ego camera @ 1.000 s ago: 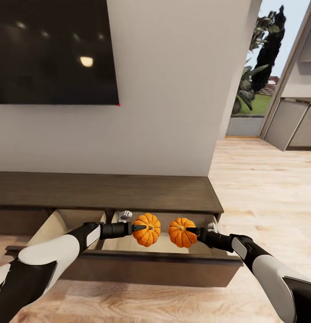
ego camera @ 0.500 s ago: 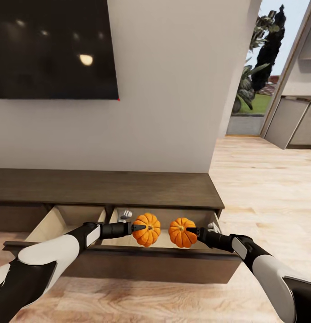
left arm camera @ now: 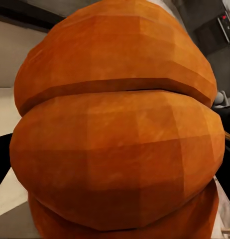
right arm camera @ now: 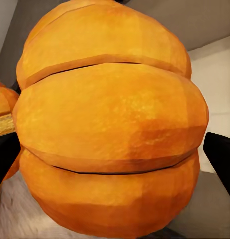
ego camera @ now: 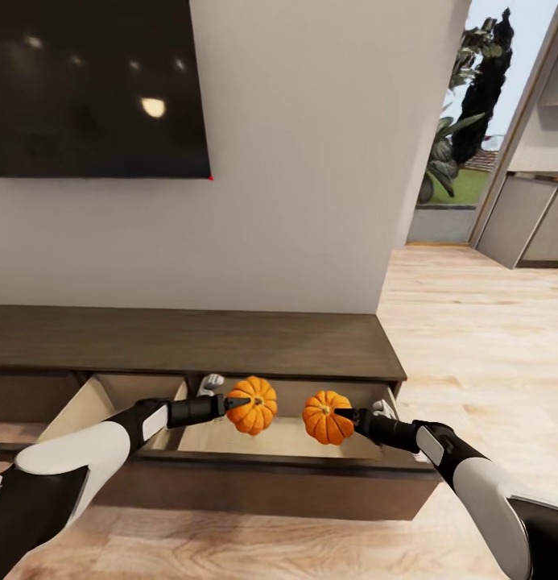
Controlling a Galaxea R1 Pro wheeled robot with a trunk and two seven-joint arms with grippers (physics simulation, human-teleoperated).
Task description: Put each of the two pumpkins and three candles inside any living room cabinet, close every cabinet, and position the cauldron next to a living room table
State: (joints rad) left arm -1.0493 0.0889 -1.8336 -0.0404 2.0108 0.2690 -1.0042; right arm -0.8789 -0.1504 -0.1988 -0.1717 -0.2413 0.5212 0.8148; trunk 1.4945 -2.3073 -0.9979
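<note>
Looking like a home living room: wall-mounted black TV (ego camera: pixel 97 84) hanging over a low dark wood cabinet (ego camera: pixel 190 342), light plank floor (ego camera: pixel 472 338) running toward grey kitchen cupboards (ego camera: pixel 532 225).

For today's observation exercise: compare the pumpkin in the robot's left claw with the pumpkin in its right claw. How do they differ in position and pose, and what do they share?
The left pumpkin sits farther back and higher over the open drawer; the right pumpkin hangs lower, nearer the drawer's front. The left pumpkin's stem faces up; the right pumpkin's faces up too. Shared: both are orange, ribbed, similar in size, held in the air above the same drawer of the cabinet.
</note>
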